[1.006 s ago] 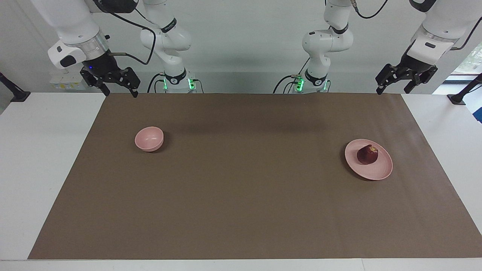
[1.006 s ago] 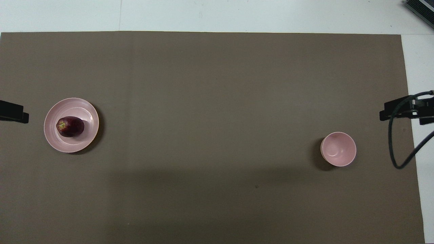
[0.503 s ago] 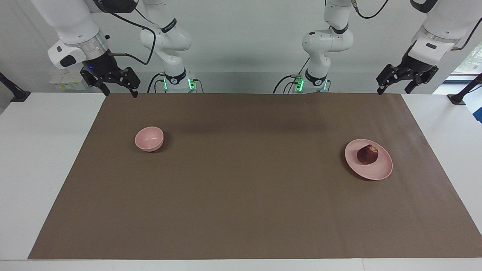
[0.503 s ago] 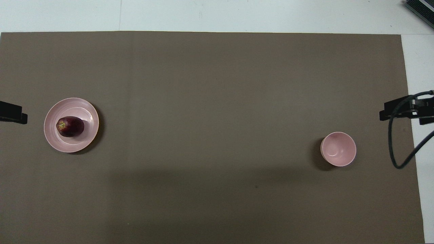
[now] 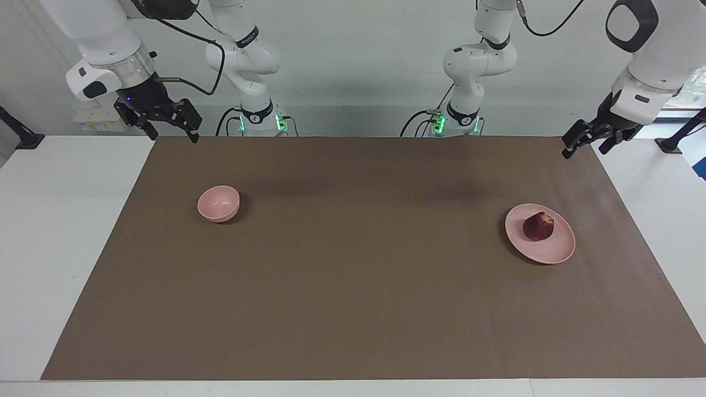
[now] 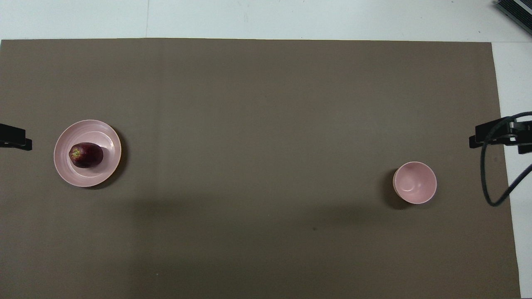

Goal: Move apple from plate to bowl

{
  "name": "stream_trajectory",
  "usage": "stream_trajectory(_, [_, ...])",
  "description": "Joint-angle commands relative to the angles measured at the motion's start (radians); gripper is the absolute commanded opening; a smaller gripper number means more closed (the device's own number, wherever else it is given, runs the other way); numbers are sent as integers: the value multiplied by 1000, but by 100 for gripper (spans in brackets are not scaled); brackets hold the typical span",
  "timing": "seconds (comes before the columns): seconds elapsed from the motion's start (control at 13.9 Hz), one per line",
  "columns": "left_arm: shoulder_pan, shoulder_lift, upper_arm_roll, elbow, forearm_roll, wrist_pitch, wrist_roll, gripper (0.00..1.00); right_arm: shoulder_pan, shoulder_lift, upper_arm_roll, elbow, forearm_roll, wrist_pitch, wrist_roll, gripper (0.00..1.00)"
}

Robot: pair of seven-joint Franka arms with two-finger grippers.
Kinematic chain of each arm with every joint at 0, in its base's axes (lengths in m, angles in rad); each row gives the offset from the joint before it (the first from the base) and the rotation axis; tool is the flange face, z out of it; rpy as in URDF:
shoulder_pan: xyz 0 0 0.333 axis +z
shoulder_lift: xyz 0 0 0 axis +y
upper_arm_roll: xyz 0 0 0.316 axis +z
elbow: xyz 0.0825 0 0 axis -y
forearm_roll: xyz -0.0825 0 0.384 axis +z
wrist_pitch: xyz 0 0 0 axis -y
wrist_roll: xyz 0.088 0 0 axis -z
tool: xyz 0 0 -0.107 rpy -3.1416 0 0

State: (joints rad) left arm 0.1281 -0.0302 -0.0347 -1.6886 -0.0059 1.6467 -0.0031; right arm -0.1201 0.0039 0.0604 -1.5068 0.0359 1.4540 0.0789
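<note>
The dark red apple lies on the pale pink plate toward the left arm's end of the table. The small pink bowl stands empty toward the right arm's end. My left gripper is open and empty, up in the air by the middle of the mat's edge at the left arm's end, apart from the plate. My right gripper is open and empty, raised over the middle of the mat's edge at the right arm's end.
A brown mat covers most of the white table. The right arm's black cable hangs in a loop over the mat's edge beside the bowl. A dark device sits at the table's corner farthest from the robots.
My left gripper has dropped lower and shifted toward the left arm's end of the table. My right gripper has shifted slightly. Apple, plate and bowl have not moved.
</note>
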Motion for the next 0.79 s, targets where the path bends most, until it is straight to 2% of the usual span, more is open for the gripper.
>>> stream_trajectory(0.0, [27,-14,-8,-109,12,122,-6,100,-10,-5,6,-1,-16,3,-2,100])
stream_trajectory(0.14, [47,-11,-8,-190,11,201,-26,100,-10,-47,6,-77,-11,44,7,100])
stream_trajectory(0.29, [61,25,-8,-246,9,296,-66,100,-10,-93,6,-166,1,150,18,100])
stream_trajectory(0.72, [53,157,-10,-371,7,557,-139,100,7,-93,12,-202,6,169,61,100])
